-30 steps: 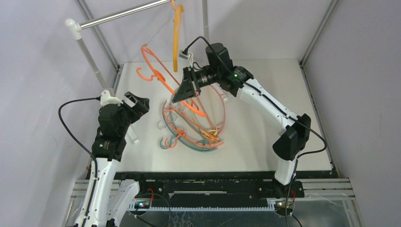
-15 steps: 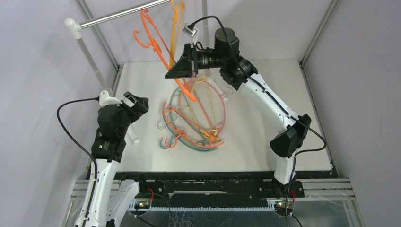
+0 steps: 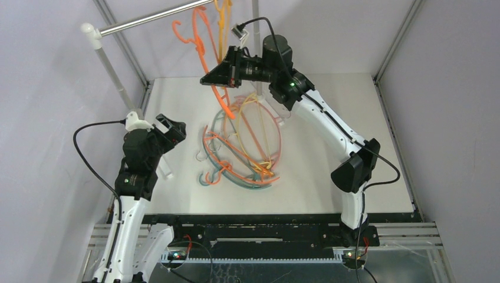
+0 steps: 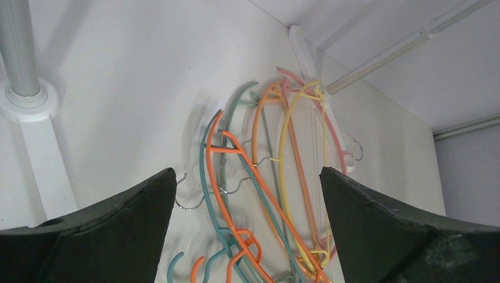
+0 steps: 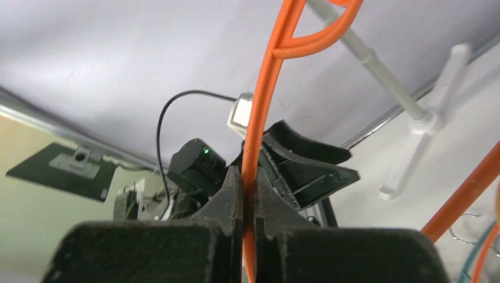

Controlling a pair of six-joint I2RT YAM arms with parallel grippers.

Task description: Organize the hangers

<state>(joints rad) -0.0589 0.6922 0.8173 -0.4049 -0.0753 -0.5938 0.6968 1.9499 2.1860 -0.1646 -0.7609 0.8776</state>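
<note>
At the near-left of the tabletop (image 3: 306,177), the left pincer (image 4: 247,171) hangs with its two dark fingers spread wide apart and nothing between them, about 9 o'clock from the heap of hangers (image 3: 259,168). That heap lies flat at mid-tabletop: thin curved plastic bows in orange, yellow, pink and teal, crossed over one another and tangled. Small silver wire hooks (image 4: 194,203) stick out at the heap's left edge. A white foot bar of the rack lies partly under the heap's far side.

Farther off, around 12 o'clock from the heap, the right pincer (image 5: 249,177) is raised above the tabletop and is clamped on one orange hanger (image 5: 262,94). Its fingers pinch the thin plastic arm, and the hanger rises steeply from them toward 11 o'clock, tilted, clear of the heap. Whether its top touches the silver rail (image 3: 147,20) cannot be told.

Farthest back, a yellow-orange hanger (image 3: 221,23) hangs straight down from the rail, just beside the held one at its 3 o'clock. The rail slants down to a white post (image 3: 115,76) at about 10 o'clock.
</note>
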